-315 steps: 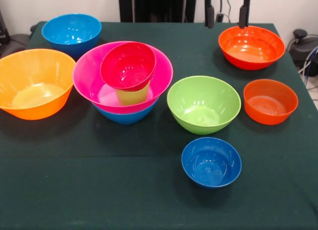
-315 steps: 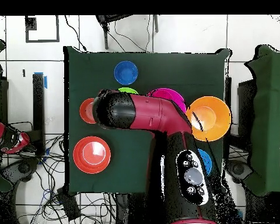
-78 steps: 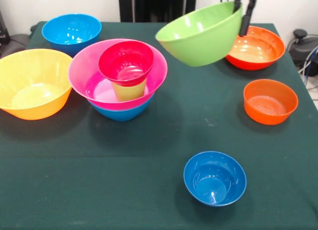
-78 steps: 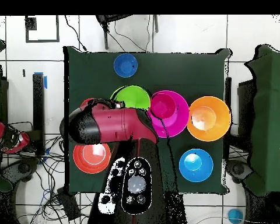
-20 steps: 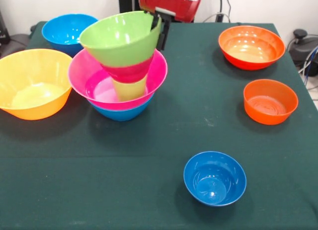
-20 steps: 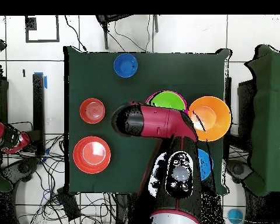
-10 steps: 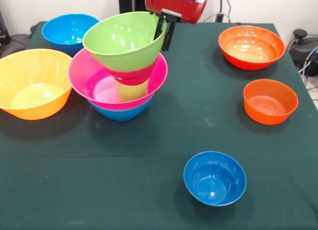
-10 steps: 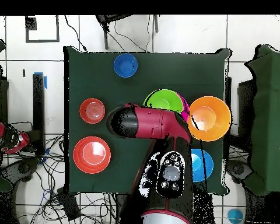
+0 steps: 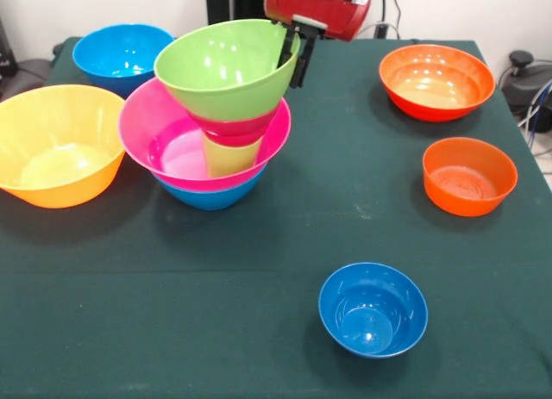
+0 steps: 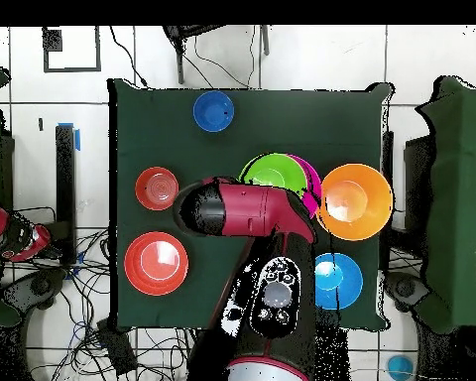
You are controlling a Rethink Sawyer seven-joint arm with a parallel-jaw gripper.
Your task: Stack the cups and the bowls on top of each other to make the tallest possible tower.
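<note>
The tower stands left of centre in the front view: a medium blue bowl (image 9: 211, 195) at the bottom, the large pink bowl (image 9: 151, 127), the lime cup (image 9: 231, 156), the small crimson bowl (image 9: 237, 128), and the green bowl (image 9: 220, 67) on top. The green bowl is tilted, with its mouth facing up and slightly left. My gripper (image 9: 293, 56) is shut on the green bowl's far right rim, one black finger (image 9: 300, 65) outside it. In the overhead view the green bowl (image 10: 267, 171) and pink bowl (image 10: 308, 177) show beside my arm (image 10: 237, 208), which hides the gripper.
A large orange-yellow bowl (image 9: 56, 145) sits left of the tower and a blue bowl (image 9: 125, 52) behind it. A red-orange bowl (image 9: 435, 80) and a smaller orange bowl (image 9: 468, 175) sit at the right. A small blue bowl (image 9: 373, 308) sits near the front.
The green bowl came from mid-air at the right onto the crimson bowl. Over the last second the gripper and bowl shifted slightly right.
</note>
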